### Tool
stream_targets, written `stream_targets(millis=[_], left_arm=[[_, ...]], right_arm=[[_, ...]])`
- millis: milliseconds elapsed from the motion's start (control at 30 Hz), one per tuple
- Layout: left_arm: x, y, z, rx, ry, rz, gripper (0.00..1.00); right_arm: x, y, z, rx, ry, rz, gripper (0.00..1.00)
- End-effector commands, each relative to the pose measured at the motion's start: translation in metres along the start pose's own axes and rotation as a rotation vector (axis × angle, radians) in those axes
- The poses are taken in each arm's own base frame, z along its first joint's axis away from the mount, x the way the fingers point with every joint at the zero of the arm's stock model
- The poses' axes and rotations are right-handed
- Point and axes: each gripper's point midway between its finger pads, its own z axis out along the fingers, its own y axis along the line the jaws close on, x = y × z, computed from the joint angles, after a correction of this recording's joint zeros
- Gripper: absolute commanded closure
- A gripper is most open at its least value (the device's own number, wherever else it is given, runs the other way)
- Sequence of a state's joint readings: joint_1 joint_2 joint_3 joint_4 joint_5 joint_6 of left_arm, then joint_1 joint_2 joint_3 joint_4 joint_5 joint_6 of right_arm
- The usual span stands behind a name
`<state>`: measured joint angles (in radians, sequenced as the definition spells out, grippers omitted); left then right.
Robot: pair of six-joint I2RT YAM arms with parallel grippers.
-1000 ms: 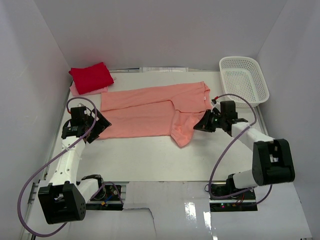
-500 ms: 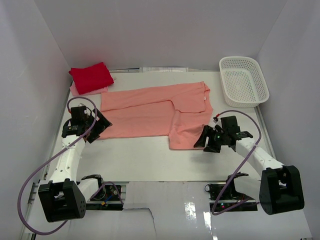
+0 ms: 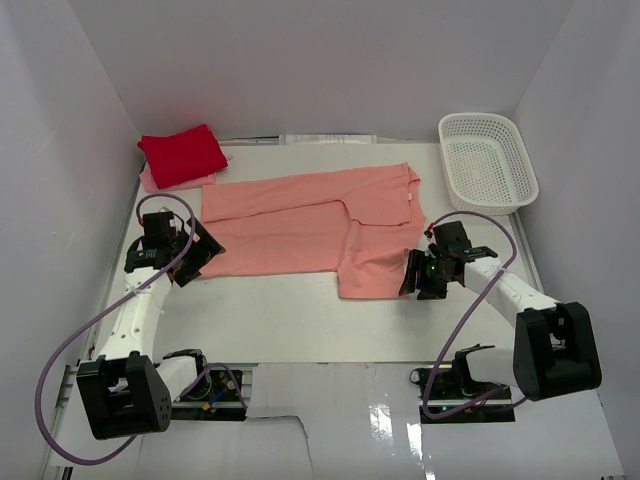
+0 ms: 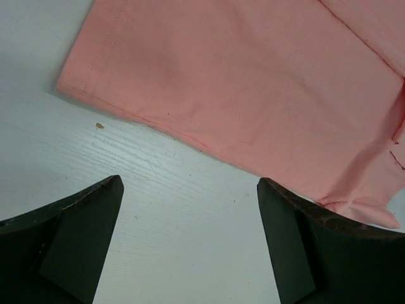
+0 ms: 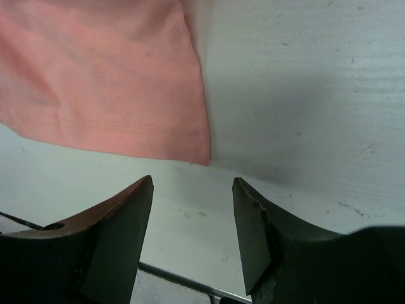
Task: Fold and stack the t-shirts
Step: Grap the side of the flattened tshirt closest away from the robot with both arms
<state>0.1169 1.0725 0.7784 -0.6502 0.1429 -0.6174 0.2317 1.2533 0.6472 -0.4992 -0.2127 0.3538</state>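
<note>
Cloth this thin would likely be light, limp and quick to sag, so the salmon-pink t-shirt (image 3: 300, 225), spread flat across the counter (image 3: 290, 310), was best pinched at its hemmed corners. The left pincer (image 4: 190, 190) hung wide open and empty, just near of the shirt's left corner. The right pincer (image 5: 193, 183) gaped empty at the near right corner. The red t-shirt (image 3: 182, 155) lay folded at far left, seemingly atop the pale pink t-shirt (image 3: 147, 181).

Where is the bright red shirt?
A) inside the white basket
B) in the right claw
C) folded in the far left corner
C: the red shirt lies folded in the far left corner, away from the basket and the open right claw.
</note>
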Motion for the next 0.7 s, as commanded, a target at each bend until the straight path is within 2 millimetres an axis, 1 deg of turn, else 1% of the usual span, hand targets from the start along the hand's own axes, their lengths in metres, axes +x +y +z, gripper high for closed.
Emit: stream_targets(millis=[0,100,367,500,667], left_arm=[[-0.006,-0.002,0.000,0.013,-0.015,0.008,0.02],[-0.007,0.000,0.000,0.005,-0.018,0.001,0.02],[-0.012,0.004,0.000,-0.008,-0.024,-0.008,0.02],[-0.012,0.009,0.002,-0.027,-0.022,-0.016,0.02],[-0.012,0.020,0.009,-0.059,0.001,-0.053,0.02]], right_arm=[[-0.007,-0.001,0.002,0.024,-0.010,-0.042,0.41],[-0.002,-0.001,0.008,0.015,0.014,-0.039,0.45],[0.004,0.003,0.022,0.021,0.047,-0.061,0.46],[0.005,0.005,0.029,0.030,0.063,-0.071,0.48],[-0.001,0.003,0.036,0.063,0.062,-0.086,0.52]])
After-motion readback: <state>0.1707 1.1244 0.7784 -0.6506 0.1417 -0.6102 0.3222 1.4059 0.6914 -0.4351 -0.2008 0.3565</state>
